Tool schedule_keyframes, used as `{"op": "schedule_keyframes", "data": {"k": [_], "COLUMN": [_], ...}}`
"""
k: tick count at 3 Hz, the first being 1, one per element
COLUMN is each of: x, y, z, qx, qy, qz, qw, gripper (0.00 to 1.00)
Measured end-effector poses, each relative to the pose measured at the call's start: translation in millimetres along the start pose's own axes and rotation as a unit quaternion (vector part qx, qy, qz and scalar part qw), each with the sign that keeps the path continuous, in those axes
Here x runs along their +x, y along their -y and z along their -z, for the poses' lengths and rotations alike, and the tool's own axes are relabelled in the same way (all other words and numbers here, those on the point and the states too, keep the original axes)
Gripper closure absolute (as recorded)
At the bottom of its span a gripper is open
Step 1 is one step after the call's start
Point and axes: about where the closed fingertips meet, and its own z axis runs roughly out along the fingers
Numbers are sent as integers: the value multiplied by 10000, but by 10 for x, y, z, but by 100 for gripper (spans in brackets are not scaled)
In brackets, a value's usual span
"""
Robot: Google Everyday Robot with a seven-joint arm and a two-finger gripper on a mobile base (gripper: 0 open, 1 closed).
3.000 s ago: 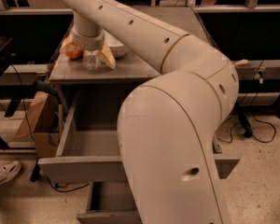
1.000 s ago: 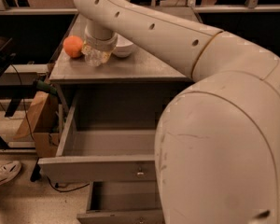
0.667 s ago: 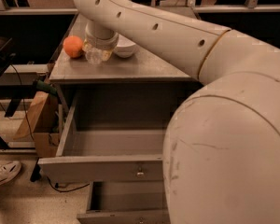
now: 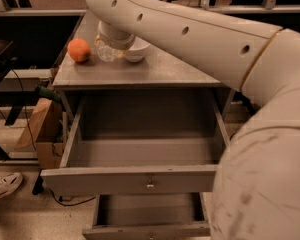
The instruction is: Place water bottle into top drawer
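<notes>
The water bottle [image 4: 106,52], clear and crinkled, is held just above the grey tabletop [image 4: 155,71] between the orange fruit [image 4: 79,50] and the white bowl [image 4: 137,49]. My gripper [image 4: 110,45] is at the end of the cream arm, closed on the bottle and holding it; the wrist hides most of it. The top drawer [image 4: 132,179] is pulled open below the tabletop. It is deep and empty, with a small metal knob [image 4: 150,185] on its front panel.
The lower drawer [image 4: 150,229] is also open, under the top one. My arm [image 4: 270,134] fills the right side of the view. A cardboard box [image 4: 40,134], cables and a shoe [image 4: 2,186] are on the floor at left.
The arm's near part has swung to the right and now hides less of the drawers. The gripper has closed on the bottle and lifted it a little; the orange and bowl have hardly moved.
</notes>
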Motion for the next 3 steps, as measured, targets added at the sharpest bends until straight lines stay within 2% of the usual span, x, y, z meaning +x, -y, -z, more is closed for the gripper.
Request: {"op": "schedule_keyframes", "data": {"k": [1, 2, 3], "x": [-76, -53, 68], "y": [167, 377, 660], "z": [287, 509, 501], "qx": [-109, -278, -777], "qy": [343, 455, 236], "qz": [-105, -59, -27], "qw": [9993, 9986, 9967], "gripper": [100, 100, 100]}}
